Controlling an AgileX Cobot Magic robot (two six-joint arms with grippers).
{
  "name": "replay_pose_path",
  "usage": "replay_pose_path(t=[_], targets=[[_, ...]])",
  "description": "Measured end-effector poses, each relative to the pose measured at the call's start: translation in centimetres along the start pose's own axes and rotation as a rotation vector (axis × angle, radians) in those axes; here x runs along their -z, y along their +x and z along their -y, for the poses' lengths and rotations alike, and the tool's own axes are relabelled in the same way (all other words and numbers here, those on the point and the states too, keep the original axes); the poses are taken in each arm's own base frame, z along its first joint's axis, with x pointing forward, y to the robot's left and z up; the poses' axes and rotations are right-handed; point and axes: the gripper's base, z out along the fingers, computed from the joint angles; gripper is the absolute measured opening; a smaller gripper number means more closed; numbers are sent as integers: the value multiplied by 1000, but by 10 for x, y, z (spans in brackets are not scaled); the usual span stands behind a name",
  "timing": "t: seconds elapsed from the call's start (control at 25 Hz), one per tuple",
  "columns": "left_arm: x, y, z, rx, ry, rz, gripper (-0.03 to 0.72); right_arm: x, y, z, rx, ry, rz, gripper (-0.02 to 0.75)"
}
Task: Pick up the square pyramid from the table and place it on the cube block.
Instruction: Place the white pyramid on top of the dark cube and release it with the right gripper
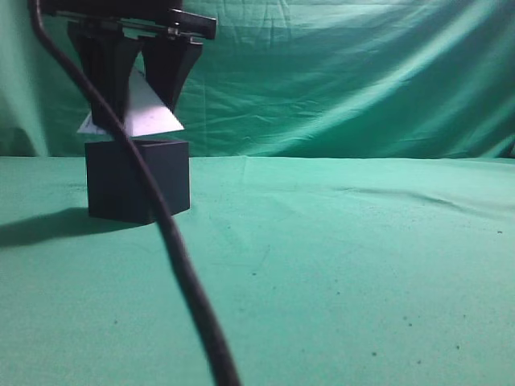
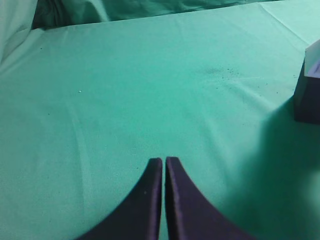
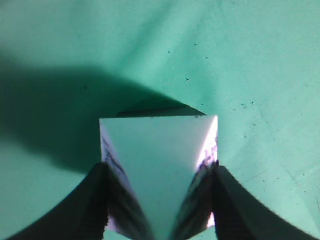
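The right claw (image 1: 138,84) gripped the white pyramid (image 1: 145,108) just above the black cube (image 1: 138,178) at the far left of the surface (image 1: 338,273), leaving only lowering and release, while the left claw (image 2: 164,162) hung closed and empty.

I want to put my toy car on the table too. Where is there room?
Lots of bare green cloth to the right of the black cube and in front of it. It's crowded at the cube: the right pincer holds the white pyramid over it, and a cable hangs nearby.
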Motion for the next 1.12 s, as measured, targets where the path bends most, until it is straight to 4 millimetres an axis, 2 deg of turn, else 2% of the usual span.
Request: replay_pose_path(t=[0.24,0.48,0.64,0.68,0.8,0.96,1.08,1.12], targets=[[0,0,0,0,0,0,0,0,2,6,-14,0,0,384],[0,0,0,0,0,0,0,0,1,2,-31,-45,12,606],[0,0,0,0,0,0,0,3,1,2,-32,-47,18,592],[0,0,0,0,0,0,0,7,0,2,-32,-45,26,617],[0,0,0,0,0,0,0,28,0,3,-31,-33,71,617],[0,0,0,0,0,0,0,72,3,3,-28,-7,157,617],[0,0,0,0,0,0,0,111,10,3,-31,21,229,471],[0,0,0,0,0,0,0,127,14,3,-38,30,258,399]])
